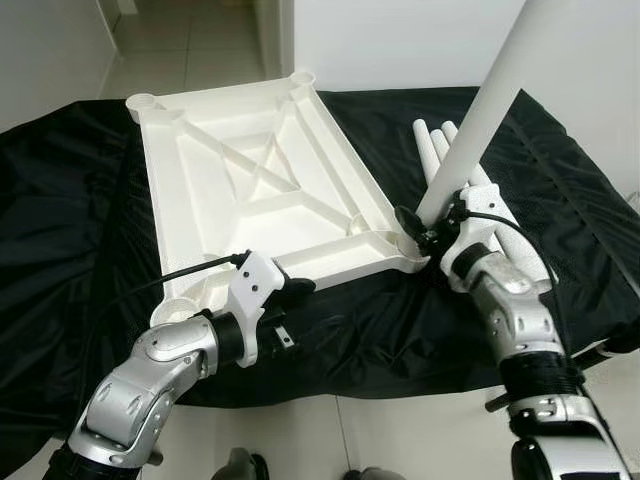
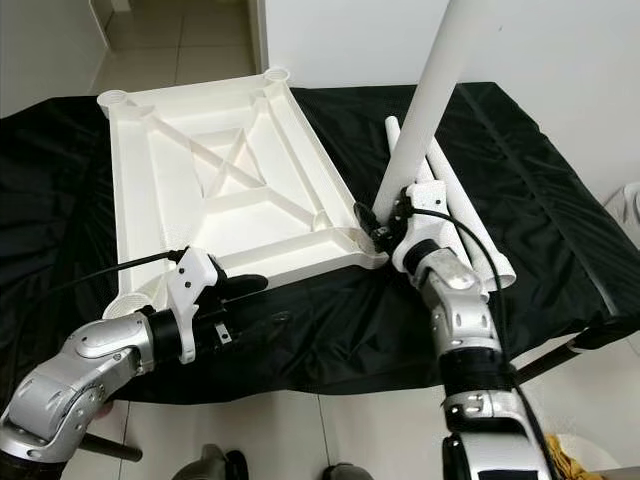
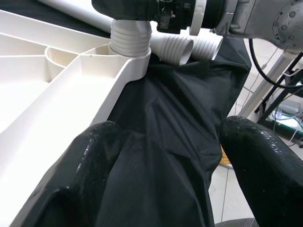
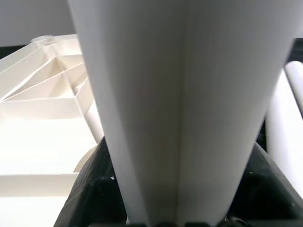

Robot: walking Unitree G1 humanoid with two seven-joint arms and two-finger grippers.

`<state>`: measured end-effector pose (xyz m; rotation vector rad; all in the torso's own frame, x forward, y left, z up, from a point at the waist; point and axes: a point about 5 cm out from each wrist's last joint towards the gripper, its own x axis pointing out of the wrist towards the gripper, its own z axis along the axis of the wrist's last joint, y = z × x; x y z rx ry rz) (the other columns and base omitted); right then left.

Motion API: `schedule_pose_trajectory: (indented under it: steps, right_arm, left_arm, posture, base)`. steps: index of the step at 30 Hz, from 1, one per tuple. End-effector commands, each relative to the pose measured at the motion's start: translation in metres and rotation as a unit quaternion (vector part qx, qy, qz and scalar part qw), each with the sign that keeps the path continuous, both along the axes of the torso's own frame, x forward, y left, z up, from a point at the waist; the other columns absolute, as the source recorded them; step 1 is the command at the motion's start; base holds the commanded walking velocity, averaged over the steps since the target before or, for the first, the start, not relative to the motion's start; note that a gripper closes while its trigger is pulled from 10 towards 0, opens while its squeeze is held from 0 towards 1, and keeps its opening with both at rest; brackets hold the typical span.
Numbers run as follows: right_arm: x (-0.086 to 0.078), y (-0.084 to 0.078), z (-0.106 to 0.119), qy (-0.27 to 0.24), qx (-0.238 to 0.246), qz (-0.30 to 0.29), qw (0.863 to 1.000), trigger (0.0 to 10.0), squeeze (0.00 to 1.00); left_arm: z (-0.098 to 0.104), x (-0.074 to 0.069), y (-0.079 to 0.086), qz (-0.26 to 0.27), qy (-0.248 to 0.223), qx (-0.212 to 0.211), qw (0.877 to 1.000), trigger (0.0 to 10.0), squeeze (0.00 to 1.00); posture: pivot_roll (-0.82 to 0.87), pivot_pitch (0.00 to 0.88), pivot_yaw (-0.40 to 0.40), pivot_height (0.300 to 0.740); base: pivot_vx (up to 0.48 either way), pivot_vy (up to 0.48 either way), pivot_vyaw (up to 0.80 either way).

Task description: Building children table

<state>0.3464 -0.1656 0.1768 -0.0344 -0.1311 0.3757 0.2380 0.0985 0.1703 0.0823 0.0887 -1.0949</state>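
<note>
The white plastic table top [image 1: 250,180] lies upside down on a black cloth [image 1: 60,220], its ribs facing up. My right gripper [image 1: 428,236] is shut on a long white leg [image 1: 490,100], which stands tilted up to the right. The leg's threaded end [image 3: 130,40] sits in the near right corner socket [image 3: 138,65]. In the right wrist view the leg [image 4: 184,104] runs between the black fingers [image 4: 92,189]. My left gripper [image 1: 296,288] is open at the top's near edge, over the cloth, with one finger [image 3: 80,179] beside the rim. Spare legs [image 2: 470,230] lie to the right.
The cloth drapes over the front edge to a tiled floor [image 1: 400,430]. A white wall [image 1: 400,40] stands behind, with a doorway [image 1: 180,40] at the back left. A metal frame [image 3: 279,90] stands low on the right.
</note>
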Motion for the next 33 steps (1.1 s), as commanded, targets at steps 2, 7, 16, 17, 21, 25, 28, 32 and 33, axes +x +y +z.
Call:
schedule_pose_trajectory:
  steps: [2,7,16,17,21,25,28,32,33]
  right_arm:
    - [-0.002,0.007,-0.017,0.039,0.016,-0.02,0.999,10.0,0.0]
    - [-0.002,0.019,-0.018,0.041,0.049,-0.096,0.993,10.0,0.0]
    - [0.002,0.038,-0.018,0.064,0.092,-0.21,0.971,10.0,0.0]
    - [0.002,0.041,-0.019,0.067,0.093,-0.224,0.968,10.0,0.0]
    - [0.002,0.047,-0.024,0.078,0.089,-0.276,0.954,10.0,0.0]
    - [0.002,0.054,-0.027,0.084,0.084,-0.289,0.95,10.0,0.0]
    - [0.001,0.059,-0.024,0.074,0.097,-0.26,0.958,10.0,0.89]
    - [-0.002,0.062,-0.019,0.049,0.114,-0.218,0.968,10.0,1.0]
    - [-0.002,0.061,-0.017,0.041,0.112,-0.216,0.969,10.0,1.0]
  left_arm:
    - [-0.002,-0.001,-0.002,0.003,0.001,0.001,1.0,10.0,0.0]
    - [-0.003,-0.001,-0.004,0.002,0.0,-0.002,1.0,10.0,0.0]
    - [-0.003,-0.001,-0.007,-0.003,-0.001,-0.004,1.0,10.0,0.0]
    - [-0.003,-0.001,-0.007,-0.003,-0.001,-0.005,1.0,10.0,0.0]
    - [-0.002,-0.001,-0.008,-0.004,-0.002,-0.007,1.0,10.0,0.0]
    - [-0.002,-0.001,-0.009,-0.004,-0.002,-0.007,1.0,10.0,0.0]
    - [-0.002,0.0,-0.009,-0.003,-0.003,-0.008,1.0,10.0,0.0]
    - [-0.002,0.0,-0.008,-0.002,-0.003,-0.009,1.0,10.0,0.0]
    - [-0.002,0.0,-0.008,-0.002,-0.003,-0.009,1.0,10.0,0.0]
  posture:
    - [-0.04,0.099,0.006,0.74]
    - [-0.04,0.087,0.003,0.74]
    - [-0.04,0.074,0.001,0.74]
    - [-0.04,0.071,0.0,0.74]
    - [-0.04,0.067,-0.002,0.74]
    - [-0.04,0.066,-0.004,0.74]
    - [-0.03,0.066,-0.004,0.74]
    - [-0.04,0.067,-0.004,0.74]
    - [-0.04,0.067,-0.004,0.74]
  base:
    - [0.0,0.0,0.0]
    - [0.0,0.0,0.0]
    - [0.0,0.0,0.0]
    - [0.0,0.0,0.0]
    - [0.0,0.0,0.0]
    - [0.0,0.0,0.0]
    - [0.0,0.0,0.0]
    - [0.0,0.0,0.0]
    - [0.0,0.0,0.0]
